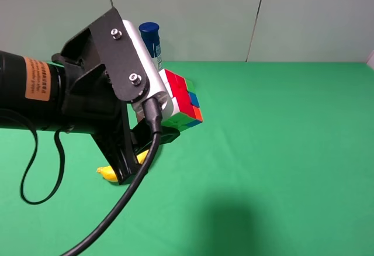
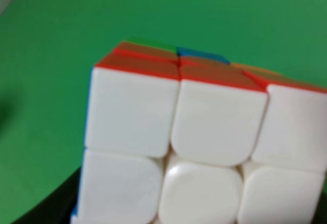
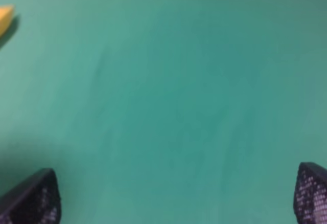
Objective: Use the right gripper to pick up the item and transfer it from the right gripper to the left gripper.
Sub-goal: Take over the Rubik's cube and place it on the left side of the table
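Green cloth (image 1: 280, 151) covers the whole table, w/ a grey panelled wall (image 1: 234, 10) behind it. A soft dark shadow lies on the cloth near the front edge of the ext. high view, right of centre.

The left arm fills the left side of that view, reaching in from the edge. The left gripper (image 1: 166, 107) has black plates and white inner parts, and its jaws are clamped on the cube (image 1: 186, 100). The cube is held up off the cloth, left of centre, and tilted. 1 jaw is on each side of it. A loose black cable (image 1: 117, 209) hangs from the gripper and runs down to the front edge.

In the left wrist cam the cube (image 2: 204, 147) fills most of the frame. Its white face is toward the lens, w/ red, orange and blue squares along the far edge. In the ext. view red, green, blue and orange squares show.

A blue-capped bottle (image 1: 150, 37) stands behind the gripper and is mostly hidden by it. Only two parts of the yellow banana (image 1: 111, 173) show, on the cloth below the gripper.

The right gripper (image 3: 171, 198) shows only in its own cam, as 2 black tips spread wide apart. Nothing is btw them but cloth, and a banana tip (image 3: 4, 18) sits at the frame edge.

An orange label (image 1: 36, 79) is on the left arm. 2 screws (image 1: 116, 33) show on the top plate.
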Controlling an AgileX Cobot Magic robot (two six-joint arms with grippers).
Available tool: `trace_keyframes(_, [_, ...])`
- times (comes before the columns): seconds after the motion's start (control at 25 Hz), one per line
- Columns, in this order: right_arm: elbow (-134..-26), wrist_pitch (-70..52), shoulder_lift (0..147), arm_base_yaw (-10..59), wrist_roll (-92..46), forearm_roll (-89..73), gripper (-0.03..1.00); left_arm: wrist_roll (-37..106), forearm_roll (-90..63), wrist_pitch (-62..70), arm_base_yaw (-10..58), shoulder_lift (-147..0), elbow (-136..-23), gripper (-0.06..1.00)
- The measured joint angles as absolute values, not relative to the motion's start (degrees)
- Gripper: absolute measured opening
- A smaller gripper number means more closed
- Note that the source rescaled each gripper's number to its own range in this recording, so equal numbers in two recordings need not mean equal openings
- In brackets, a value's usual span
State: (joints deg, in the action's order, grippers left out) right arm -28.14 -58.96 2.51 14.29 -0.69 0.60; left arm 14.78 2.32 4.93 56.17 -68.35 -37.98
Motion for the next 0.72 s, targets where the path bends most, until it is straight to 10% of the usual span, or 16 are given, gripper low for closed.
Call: trace_keyframes(0.72, [-28.1,-58.8,-0.3,1.5,-0.7,0.4,1.00,14.8,2.3,4.9,56.2,-68.4,-38.0,0.00])
